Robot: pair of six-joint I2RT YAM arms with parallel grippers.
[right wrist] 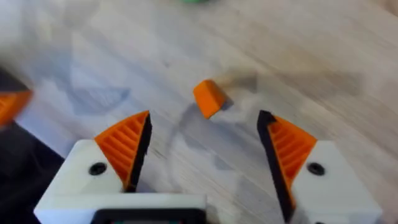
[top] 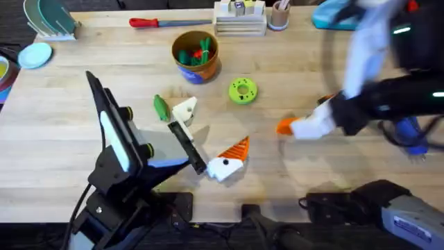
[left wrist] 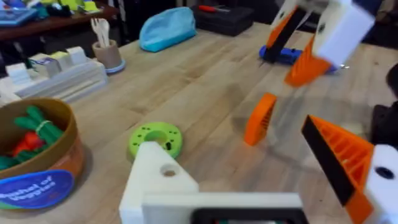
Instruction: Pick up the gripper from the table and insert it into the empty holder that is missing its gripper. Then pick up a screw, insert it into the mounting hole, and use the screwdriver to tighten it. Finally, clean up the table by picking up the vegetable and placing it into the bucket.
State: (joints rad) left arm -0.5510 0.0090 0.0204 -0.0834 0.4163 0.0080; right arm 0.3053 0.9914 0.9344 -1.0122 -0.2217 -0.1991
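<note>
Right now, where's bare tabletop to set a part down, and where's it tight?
Free: the left stretch between the blue disc and the left arm; the strip between the green ring and the right claw; the front patch right of the orange-tipped block. Crowded: around the vegetable, holder and bucket.

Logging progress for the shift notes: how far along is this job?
Nothing is finished. The right gripper hangs open above the loose orange gripper, which lies on the table. The holder lacks its tip, the screwdriver lies unused, and the vegetable is outside the bucket.
</note>
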